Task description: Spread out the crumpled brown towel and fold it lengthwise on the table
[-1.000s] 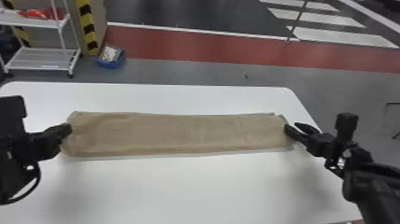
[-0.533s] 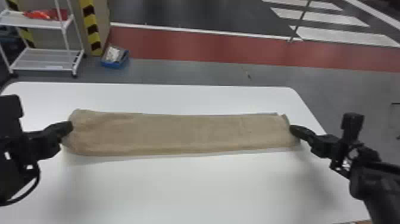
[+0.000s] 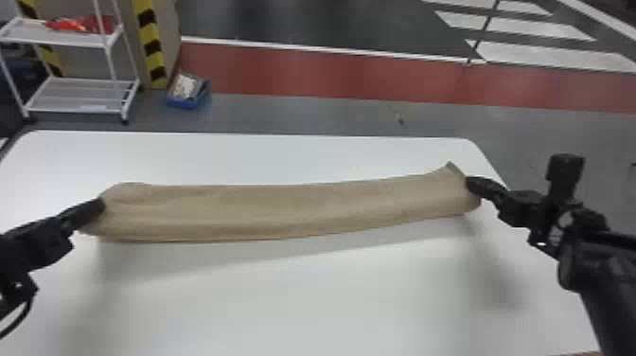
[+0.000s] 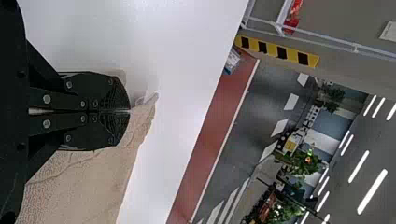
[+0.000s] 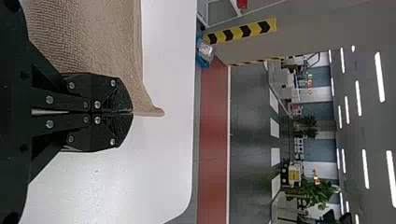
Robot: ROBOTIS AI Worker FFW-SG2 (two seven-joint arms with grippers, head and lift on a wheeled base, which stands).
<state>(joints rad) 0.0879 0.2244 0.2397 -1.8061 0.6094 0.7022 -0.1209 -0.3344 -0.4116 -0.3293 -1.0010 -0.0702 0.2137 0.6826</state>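
Note:
The brown towel (image 3: 284,208) is a long narrow folded strip held between both grippers, its front edge lifted off the table with a shadow below. At its left end is my left gripper (image 3: 100,206); at its right end, my right gripper (image 3: 469,183). In the left wrist view the left gripper (image 4: 130,111) is shut on the edge of the towel (image 4: 84,186). In the right wrist view the right gripper (image 5: 132,113) is likewise shut on the corner of the towel (image 5: 93,37).
The white table (image 3: 303,303) extends in front of and behind the towel. Beyond its far edge stand a white shelf rack (image 3: 78,94) and a blue bin (image 3: 188,97) on the floor.
The towel has come up off the tabletop between the grippers, and its shadow has widened. Both arms have moved, the left one now tilted more upward toward the towel's end.

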